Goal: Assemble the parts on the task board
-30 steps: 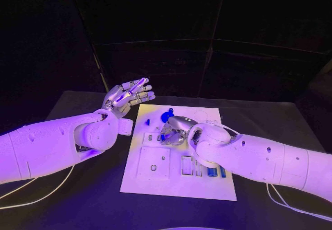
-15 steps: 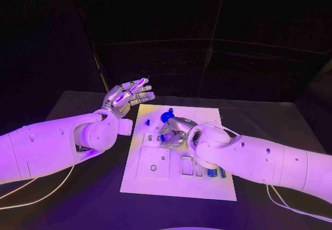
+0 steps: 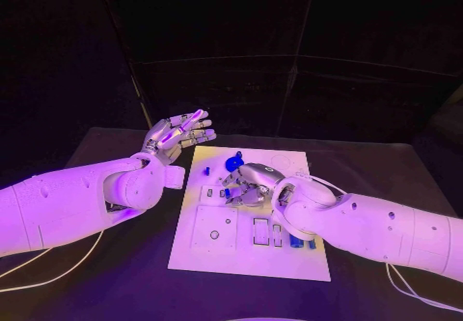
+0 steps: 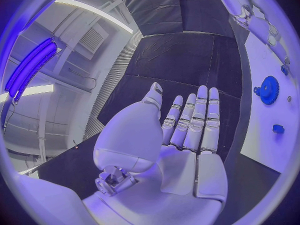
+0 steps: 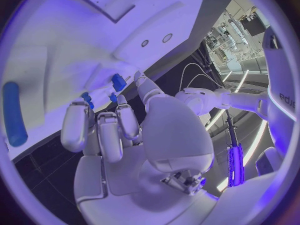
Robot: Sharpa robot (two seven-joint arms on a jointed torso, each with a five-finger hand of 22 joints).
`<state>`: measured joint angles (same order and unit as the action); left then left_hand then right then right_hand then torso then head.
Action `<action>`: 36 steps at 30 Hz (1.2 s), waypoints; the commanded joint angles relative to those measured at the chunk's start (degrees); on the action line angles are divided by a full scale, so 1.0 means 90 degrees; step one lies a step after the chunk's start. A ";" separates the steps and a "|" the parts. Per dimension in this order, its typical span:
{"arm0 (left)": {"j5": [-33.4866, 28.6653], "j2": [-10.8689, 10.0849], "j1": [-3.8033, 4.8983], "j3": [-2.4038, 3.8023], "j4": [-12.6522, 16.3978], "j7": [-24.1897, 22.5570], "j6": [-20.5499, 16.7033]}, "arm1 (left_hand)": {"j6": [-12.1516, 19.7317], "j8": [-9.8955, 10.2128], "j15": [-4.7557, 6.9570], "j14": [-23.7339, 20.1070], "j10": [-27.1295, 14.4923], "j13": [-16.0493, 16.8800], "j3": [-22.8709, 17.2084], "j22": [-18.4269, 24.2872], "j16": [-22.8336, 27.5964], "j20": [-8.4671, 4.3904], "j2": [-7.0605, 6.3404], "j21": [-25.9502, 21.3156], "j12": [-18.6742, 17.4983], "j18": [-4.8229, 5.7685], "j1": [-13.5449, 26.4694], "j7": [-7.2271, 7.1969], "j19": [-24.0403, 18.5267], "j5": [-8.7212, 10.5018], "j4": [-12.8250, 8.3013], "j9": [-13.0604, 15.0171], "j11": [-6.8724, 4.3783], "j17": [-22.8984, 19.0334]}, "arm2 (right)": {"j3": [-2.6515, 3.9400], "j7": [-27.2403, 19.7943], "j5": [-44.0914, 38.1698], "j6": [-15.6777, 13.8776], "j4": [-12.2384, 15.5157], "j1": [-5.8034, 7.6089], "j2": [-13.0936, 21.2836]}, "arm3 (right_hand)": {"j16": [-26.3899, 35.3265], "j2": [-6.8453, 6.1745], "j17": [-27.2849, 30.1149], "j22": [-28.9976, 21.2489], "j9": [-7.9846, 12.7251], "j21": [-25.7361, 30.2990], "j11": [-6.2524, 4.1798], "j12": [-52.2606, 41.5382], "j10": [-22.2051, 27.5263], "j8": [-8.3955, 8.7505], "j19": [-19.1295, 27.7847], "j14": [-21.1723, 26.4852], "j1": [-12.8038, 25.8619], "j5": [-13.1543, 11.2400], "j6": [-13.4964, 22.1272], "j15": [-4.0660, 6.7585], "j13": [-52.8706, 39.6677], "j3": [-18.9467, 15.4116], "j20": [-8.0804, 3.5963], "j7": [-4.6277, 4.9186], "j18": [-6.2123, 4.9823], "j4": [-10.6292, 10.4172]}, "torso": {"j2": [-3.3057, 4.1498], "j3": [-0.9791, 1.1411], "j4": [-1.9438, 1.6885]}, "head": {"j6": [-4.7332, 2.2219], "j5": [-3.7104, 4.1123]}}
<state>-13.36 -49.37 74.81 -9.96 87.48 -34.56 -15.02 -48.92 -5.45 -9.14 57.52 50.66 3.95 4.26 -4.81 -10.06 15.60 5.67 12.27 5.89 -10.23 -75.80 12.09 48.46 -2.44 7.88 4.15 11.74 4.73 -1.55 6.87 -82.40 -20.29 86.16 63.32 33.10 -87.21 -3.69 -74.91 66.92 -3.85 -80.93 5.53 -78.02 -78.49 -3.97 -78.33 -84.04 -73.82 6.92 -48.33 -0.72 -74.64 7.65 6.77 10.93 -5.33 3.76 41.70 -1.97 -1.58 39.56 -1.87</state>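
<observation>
The white task board (image 3: 241, 251) lies in the middle of the table. A blue gear (image 3: 235, 162) (image 4: 269, 90) sits near its far edge, with a small blue part (image 3: 205, 170) (image 4: 278, 128) to its left. My right hand (image 3: 248, 182) (image 5: 119, 130) hovers over the board's middle, fingers curled down. Its fingertips (image 5: 122, 101) are at several small blue parts (image 3: 224, 192) (image 5: 118, 81); whether they pinch one is hidden. My left hand (image 3: 176, 137) (image 4: 184, 130) is raised off the board's far left corner, palm sideways, fingers straight and apart, holding nothing.
Two blue pieces (image 3: 296, 241) lie beside rectangular slots (image 3: 260, 231) near the board's right side, partly under my right forearm. A long blue piece (image 5: 14, 117) lies on the board. A square plate with a hole (image 3: 214, 229) fills the board's near left. Dark table surrounds it.
My right forearm has swung a little outward and the hand has turned slightly over the same small blue parts. The left hand has not moved.
</observation>
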 commanded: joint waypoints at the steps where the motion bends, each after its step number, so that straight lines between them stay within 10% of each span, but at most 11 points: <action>1: 0.0309 -0.0007 0.0010 0.0004 -0.0028 0.0079 0.0199 | -0.0218 -0.0047 0.0123 0.0429 0.0269 0.0015 0.0036 -0.0060 -0.0179 -0.0119 0.0073 0.0150 0.0096 -0.0058 -0.0005 0.0181 0.0339 -0.0029 -0.0050 0.0013 -0.0091 0.0076 | 0.0021 -0.1227 0.0464 -0.0381 0.0208 0.0071 0.0213 | -0.0008 0.0003 -0.0879 0.0001 -0.0010 -0.0025 0.0015 -0.0005 0.0014 -0.0038 -0.0008 -0.0493 -0.0041 0.0034 -0.0004 -0.0049 -0.0013 -0.0033 0.0048 -0.0018 0.0100 -0.0010 | -0.0003 -0.0002 -0.0003 | -0.0032 -0.0003; 7: 0.0981 -0.0052 0.0010 0.0005 -0.0125 0.0421 0.0302 | -0.0758 -0.0224 0.0605 0.2039 0.1247 0.0111 0.0101 -0.0307 -0.0981 -0.0589 0.0098 0.0752 0.0451 -0.0037 -0.0039 -0.0051 0.1483 -0.0041 -0.0150 0.0060 -0.0436 0.0517 | 0.0197 -0.1738 0.1112 -0.0435 0.0559 0.0262 0.0726 | 0.0006 -0.0039 -0.0850 -0.0039 -0.0019 -0.0006 0.0013 0.0022 0.0048 -0.0075 0.0026 -0.0483 -0.0002 0.0107 -0.0048 -0.0050 0.0024 -0.0130 0.0054 -0.0024 0.0092 -0.0071 | -0.0006 -0.0001 0.0008 | -0.0069 -0.0038; 11: 0.1702 -0.0120 0.0025 0.0007 -0.0216 0.1178 0.0655 | -0.1027 -0.0288 0.1105 0.3276 0.2563 0.0382 0.0237 -0.0658 -0.2216 -0.1048 0.0051 0.1490 0.1067 -0.0041 0.0070 -0.0412 0.2584 -0.0005 -0.0127 0.0078 -0.0897 0.1318 | 0.0391 -0.1868 0.1810 -0.0506 0.0667 0.0438 0.1061 | 0.0014 -0.0007 -0.0834 -0.0077 -0.0020 0.0012 0.0008 0.0044 0.0074 -0.0091 0.0053 -0.0478 -0.0028 0.0187 -0.0065 -0.0047 0.0051 -0.0149 0.0054 -0.0028 0.0085 -0.0095 | -0.0010 0.0014 0.0011 | -0.0101 -0.0044; 15: 0.2537 -0.0164 0.0096 0.0008 -0.0290 0.2217 0.0986 | -0.1339 -0.0431 0.1333 0.3389 0.3147 0.0880 0.0336 -0.1158 -0.6561 -0.1398 0.0044 0.2362 0.1776 -0.0015 0.0154 -0.0668 0.3278 -0.0035 -0.0167 0.0170 -0.1154 0.5931 | 0.0612 -0.1881 0.2472 -0.0518 0.0616 0.0589 0.1429 | 0.0015 0.0037 -0.0837 -0.0085 -0.0022 0.0016 0.0000 0.0037 0.0069 -0.0113 0.0064 -0.0477 -0.0093 0.0307 -0.0092 -0.0040 0.0041 -0.0147 0.0049 -0.0038 0.0082 -0.0090 | -0.0038 0.0030 0.0001 | -0.0078 -0.0069; 18: 0.3152 -0.0198 0.0171 0.0008 -0.0303 0.3009 0.1243 | -0.1451 -0.0595 0.1380 0.3441 0.2972 0.1667 0.0433 -0.3451 -0.8167 -0.1533 0.0003 0.4408 0.2691 0.0257 0.0165 -0.0743 0.3679 -0.0074 -0.0289 0.0319 -0.1179 0.8130 | 0.0675 -0.1862 0.2741 -0.0510 0.0523 0.0714 0.1621 | 0.0018 0.0049 -0.0830 -0.0087 -0.0023 0.0017 -0.0003 0.0039 0.0071 -0.0120 0.0066 -0.0475 -0.0101 0.0332 -0.0102 -0.0039 0.0045 -0.0149 0.0048 -0.0040 0.0082 -0.0092 | -0.0091 0.0062 0.0020 | -0.0064 -0.0094; 21: 0.4149 -0.0198 0.0300 0.0008 -0.0330 0.3931 0.1842 | -0.1376 -0.0646 0.1403 0.3439 0.2752 0.2007 0.0477 -0.4772 -0.8354 -0.1515 0.0002 0.5415 0.3076 0.0453 0.0193 -0.0729 0.3922 -0.0018 -0.0306 0.0378 -0.1198 0.8451 | 0.0708 -0.1818 0.2949 -0.0497 0.0459 0.0794 0.1781 | 0.0018 0.0059 -0.0830 -0.0087 -0.0025 0.0017 -0.0005 0.0029 0.0060 -0.0129 0.0066 -0.0475 -0.0097 0.0345 -0.0117 -0.0037 0.0032 -0.0154 0.0046 -0.0044 0.0082 -0.0100 | -0.0146 0.0086 0.0037 | -0.0045 -0.0089; 32: 0.6229 0.0324 0.0604 0.0007 -0.0558 0.6081 0.2433 | -0.1260 -0.1182 0.1439 0.3516 0.2272 0.3947 0.1024 -0.5482 -0.8679 -0.1542 0.0049 0.6004 0.5065 0.0513 0.1025 -0.0810 0.4022 -0.0029 0.0264 0.0802 -0.1266 0.9045 | 0.0736 -0.1639 0.3254 -0.0369 0.0342 0.0866 0.1924 | 0.0030 0.0071 -0.0803 -0.0128 -0.0030 0.0032 -0.0014 -0.0015 0.0013 -0.0153 0.0087 -0.0469 -0.0104 0.0374 -0.0153 -0.0030 -0.0019 -0.0173 0.0041 -0.0054 0.0074 -0.0107 | -0.0306 0.0179 0.0029 | 0.0034 -0.0127; 36: 0.6770 0.0622 0.0624 0.0006 -0.0661 0.6388 0.2441 | -0.1465 -0.1754 0.1546 0.3609 0.2751 0.5512 0.1256 -0.6134 -0.8882 -0.1597 0.0032 0.6492 0.6457 0.0597 0.1130 -0.0966 0.4084 -0.0038 0.0396 0.1190 -0.1413 0.9474 | 0.0737 -0.1587 0.3290 -0.0343 0.0303 0.0869 0.1888 | 0.0029 0.0067 -0.0807 -0.0128 -0.0030 0.0032 -0.0016 -0.0022 0.0006 -0.0158 0.0087 -0.0470 -0.0108 0.0374 -0.0160 -0.0028 -0.0026 -0.0178 0.0040 -0.0056 0.0074 -0.0103 | -0.0338 0.0195 0.0028 | 0.0083 -0.0140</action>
<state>39.43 -44.23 80.29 -9.93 81.77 16.72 4.84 -61.73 -20.84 4.53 83.98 74.90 52.36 15.31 -59.57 -89.83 1.58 5.96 70.39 62.96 -5.69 -65.94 3.44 83.98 -2.70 11.47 14.64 -0.83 74.94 5.04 -7.84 -54.61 -23.81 88.89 71.03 50.22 -87.21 -3.07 -74.90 65.80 -4.03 -80.93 5.52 -78.04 -78.08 -5.10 -78.03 -84.05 -74.43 9.99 -49.36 -0.72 -74.83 6.37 7.07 10.28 -5.32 2.79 39.02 -0.40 -1.26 40.13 -3.09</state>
